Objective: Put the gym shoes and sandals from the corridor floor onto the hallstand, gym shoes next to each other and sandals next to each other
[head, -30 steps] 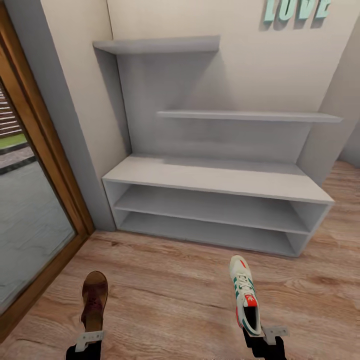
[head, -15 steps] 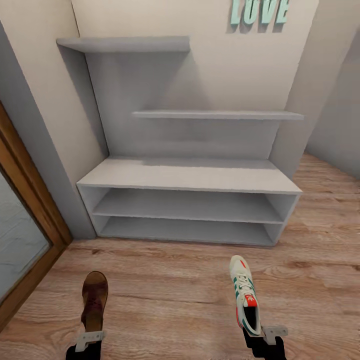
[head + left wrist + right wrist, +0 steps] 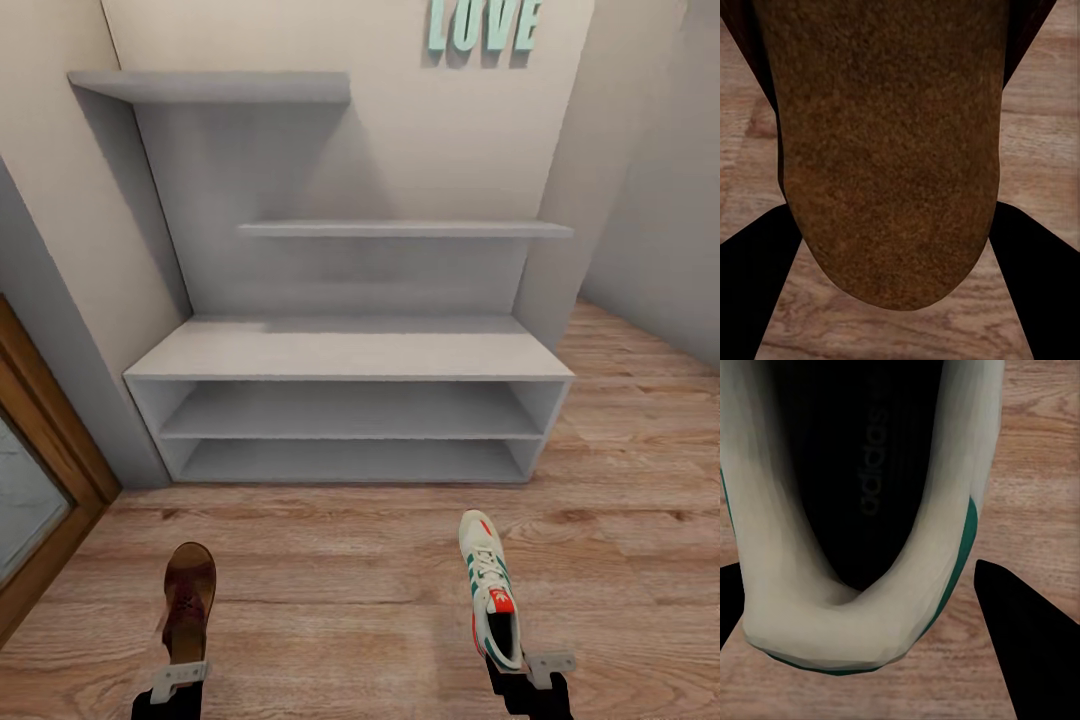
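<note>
Two shoes were in hand as the robot faced the rack. From the head camera, the left gripper (image 3: 178, 678) carried a sandal (image 3: 188, 600) by its heel, and the right gripper (image 3: 520, 668) carried a gym shoe (image 3: 490, 588) the same way, both toes pointing toward the hallstand (image 3: 350, 350), which stood well ahead across the corridor floor (image 3: 340, 570) with bench top and shelves bare.

Through the left wrist camera, the sandal's (image 3: 889, 150) brown footbed sat between the dark fingers (image 3: 754, 292), which pressed its sides, with planks beneath.

Through the right wrist camera, the gym shoe's (image 3: 855, 607) heel collar lay between the fingers (image 3: 1027, 637); contact on its sides could not be made out there, though the shoe hung clear of the floor.

By my reading, this was the carrying stage. Next the base would need to close in, then each arm lift its shoe over the bench edge and leave room for its mate.
</note>
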Tool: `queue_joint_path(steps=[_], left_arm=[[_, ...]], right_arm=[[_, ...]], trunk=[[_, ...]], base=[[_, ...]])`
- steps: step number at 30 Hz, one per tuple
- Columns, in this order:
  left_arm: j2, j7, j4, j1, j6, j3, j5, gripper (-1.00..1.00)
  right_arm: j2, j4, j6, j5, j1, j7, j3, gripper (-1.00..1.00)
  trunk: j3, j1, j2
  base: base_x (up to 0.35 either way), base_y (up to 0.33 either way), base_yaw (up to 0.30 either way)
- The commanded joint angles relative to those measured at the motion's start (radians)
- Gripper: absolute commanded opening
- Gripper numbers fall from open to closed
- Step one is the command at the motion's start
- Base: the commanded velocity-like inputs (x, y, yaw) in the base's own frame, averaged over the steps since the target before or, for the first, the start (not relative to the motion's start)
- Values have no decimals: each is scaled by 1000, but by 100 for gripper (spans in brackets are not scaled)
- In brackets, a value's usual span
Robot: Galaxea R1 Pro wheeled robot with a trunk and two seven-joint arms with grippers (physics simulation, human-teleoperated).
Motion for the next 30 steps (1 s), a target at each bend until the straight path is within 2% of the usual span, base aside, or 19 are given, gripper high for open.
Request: queue_joint_path(steps=[1, 13, 18, 20, 24, 27, 30], left_arm=[[0, -8, 0, -1, -3, 9, -5, -100], [-2, -8, 0, -1, -2, 0, -10, -100], [-5, -7, -2, -2, 1, 0, -10, -100], [-6, -7, -6, -6, 2, 1, -10, -100], [-10, -7, -11, -16, 6, 1, -10, -100], [-15, -7, -15, -29, 12, 1, -10, -100], [-19, -6, -15, -75, 18, 1, -11, -100]], right_arm=[[0, 1, -3, 9, -1, 4, -9, -100], [0, -3, -2, 9, -1, 1, -10, -100], [-13, -9, -3, 9, -1, -2, -14, -100], [-31, -9, -3, 9, -1, -2, -14, -100], [-85, -8, -1, 4, -1, -2, -17, -100], [-98, -7, 0, -7, -1, -2, -30, -100], [-103, -6, 0, -25, -1, -2, -59, -100]], trunk=[[-1, 0, 0], [-1, 0, 0], [-1, 0, 0], [-1, 0, 0], [-1, 0, 0], [-1, 0, 0], [-1, 0, 0]], base=[[0, 0, -3], [0, 0, 0], [0, 0, 0], [0, 0, 0], [0, 0, 0], [0, 0, 0], [0, 0, 0]])
